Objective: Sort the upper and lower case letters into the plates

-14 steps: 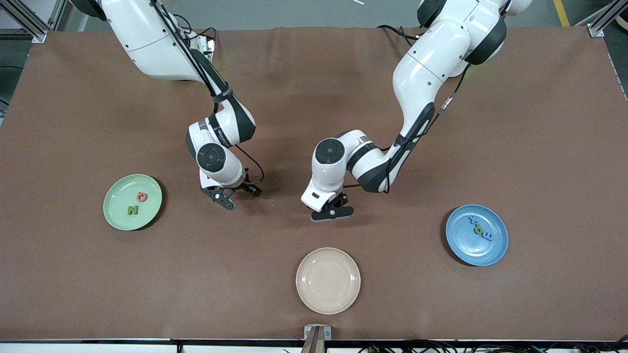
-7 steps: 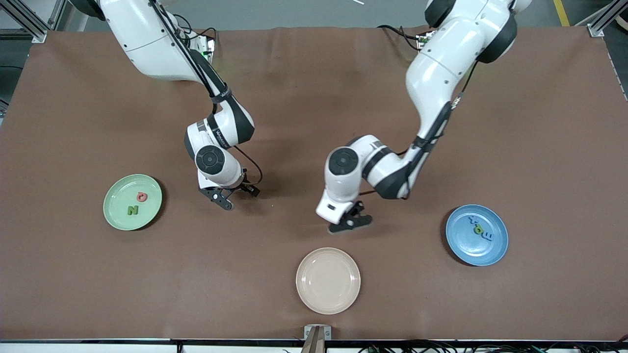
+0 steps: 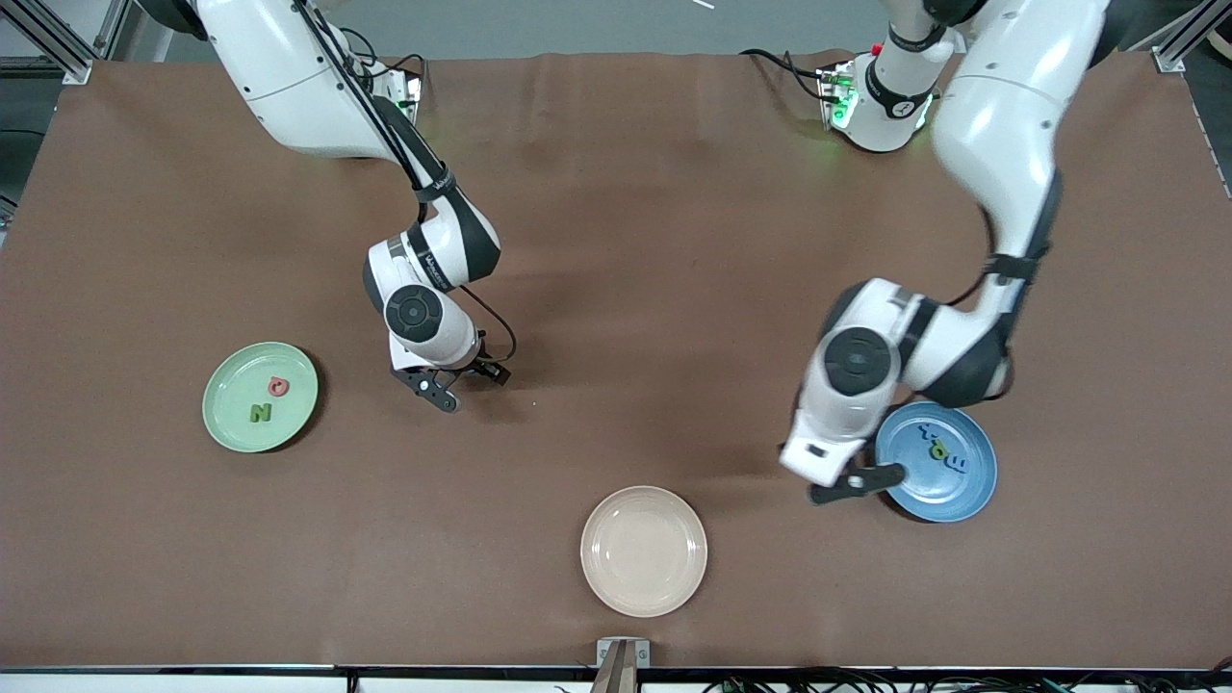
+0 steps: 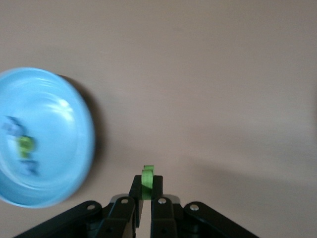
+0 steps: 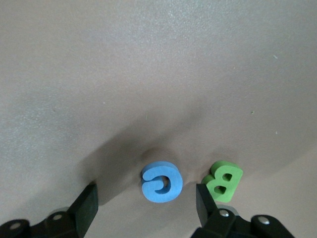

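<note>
The fingers of the left gripper [image 3: 859, 478] show in the front view as a dark pair hanging just beside the rim of the round medium blue plate [image 3: 970, 499], toward the left arm's end of the brown surface [image 3: 616, 192]; that plate already holds a few small toy letters [image 3: 943, 449]. The right gripper [image 3: 450, 381] hangs low over the surface between the plates, while the round pale mint green plate [image 3: 226, 423] toward the right arm's end carries a green N [image 3: 260, 413] and a pink letter [image 3: 278, 386]. A round cream-beige plate [image 3: 643, 551] lies bare, nearest the camera. In the left wrist view, the left gripper's fingers [image 4: 132, 198] are pressed together on a small flat green toy letter [image 4: 147, 178], gripped edge-on, with the blue plate close by, likely a carry toward its drop. In the right wrist view, the right gripper's fingers [image 5: 87, 204] stand spread on either side of a flat blue letter G [image 5: 162, 182] lying on the surface, with a green letter B [image 5: 223, 180] just beside it, probably lined up to pinch the G for the green plate.
</note>
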Motion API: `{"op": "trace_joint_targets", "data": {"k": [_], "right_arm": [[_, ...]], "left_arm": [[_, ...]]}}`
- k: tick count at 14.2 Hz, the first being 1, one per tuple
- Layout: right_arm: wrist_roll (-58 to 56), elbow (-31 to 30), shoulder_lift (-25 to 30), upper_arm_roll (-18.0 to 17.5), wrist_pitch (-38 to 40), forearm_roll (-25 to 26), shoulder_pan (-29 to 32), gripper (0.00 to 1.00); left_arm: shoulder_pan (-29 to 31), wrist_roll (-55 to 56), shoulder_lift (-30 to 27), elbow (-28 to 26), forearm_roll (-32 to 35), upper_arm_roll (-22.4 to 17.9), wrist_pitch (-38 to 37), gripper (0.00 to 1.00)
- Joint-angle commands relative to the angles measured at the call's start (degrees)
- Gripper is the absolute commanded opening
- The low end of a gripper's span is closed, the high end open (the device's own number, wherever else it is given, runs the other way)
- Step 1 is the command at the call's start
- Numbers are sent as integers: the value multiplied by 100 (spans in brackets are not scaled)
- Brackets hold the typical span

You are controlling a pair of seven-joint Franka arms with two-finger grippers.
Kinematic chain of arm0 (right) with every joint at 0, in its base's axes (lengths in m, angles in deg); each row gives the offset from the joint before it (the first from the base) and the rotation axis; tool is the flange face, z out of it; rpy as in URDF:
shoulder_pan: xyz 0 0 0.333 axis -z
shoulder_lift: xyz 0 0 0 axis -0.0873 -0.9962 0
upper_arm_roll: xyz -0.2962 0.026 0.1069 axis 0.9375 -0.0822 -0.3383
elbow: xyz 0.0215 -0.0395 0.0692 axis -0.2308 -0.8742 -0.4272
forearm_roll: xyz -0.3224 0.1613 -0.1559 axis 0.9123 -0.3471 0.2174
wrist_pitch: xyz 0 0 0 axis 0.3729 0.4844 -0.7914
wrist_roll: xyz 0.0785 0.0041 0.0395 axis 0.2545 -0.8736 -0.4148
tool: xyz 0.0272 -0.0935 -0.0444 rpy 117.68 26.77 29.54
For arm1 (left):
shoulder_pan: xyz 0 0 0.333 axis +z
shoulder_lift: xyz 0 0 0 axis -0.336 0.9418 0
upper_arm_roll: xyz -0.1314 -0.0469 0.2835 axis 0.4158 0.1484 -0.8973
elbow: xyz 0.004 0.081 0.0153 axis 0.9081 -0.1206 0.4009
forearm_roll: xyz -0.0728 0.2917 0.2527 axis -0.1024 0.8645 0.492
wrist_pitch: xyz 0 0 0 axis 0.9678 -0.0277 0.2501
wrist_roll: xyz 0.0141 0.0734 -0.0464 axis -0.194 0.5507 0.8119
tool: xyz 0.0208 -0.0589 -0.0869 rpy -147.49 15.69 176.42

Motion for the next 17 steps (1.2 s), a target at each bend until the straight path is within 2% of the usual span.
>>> {"op": "trace_joint_targets", "data": {"k": [1,5,8,9,10,12,13,15,17], "right_arm": [[37,-41,82,-12,-6,-89,31,88],[28,-41,64,-3,-85,-89,40,85],[-24,-41,56,-3,-76,-89,58,71],[-24,-41,56,-3,-76,-89,67,67],[-33,-41,56,-3,-76,-89,110,66],[-51,-41,56,-3,-76,-72,216,66],[-68,-49,56,-3,-76,-63,242,66],[-86,-67,56,-3,-76,-63,243,66],[-86,-76,56,-3,-85,-63,243,65]], "left_arm": [[918,-720,-398,-720,24,359,34,0],[2001,-1609,-355,-1027,33,615,130,0],[2362,-1778,-163,-1282,33,615,690,2],[2468,-1778,-83,-1344,33,615,910,7],[2556,-1786,5,-1353,33,615,1034,21],[2574,-1813,6,-1345,33,615,1053,88],[2574,-1856,-55,-1336,41,615,1036,100],[2548,-2093,-545,-1318,33,659,818,100],[2574,-2164,-950,-1161,15,852,291,100]]}}
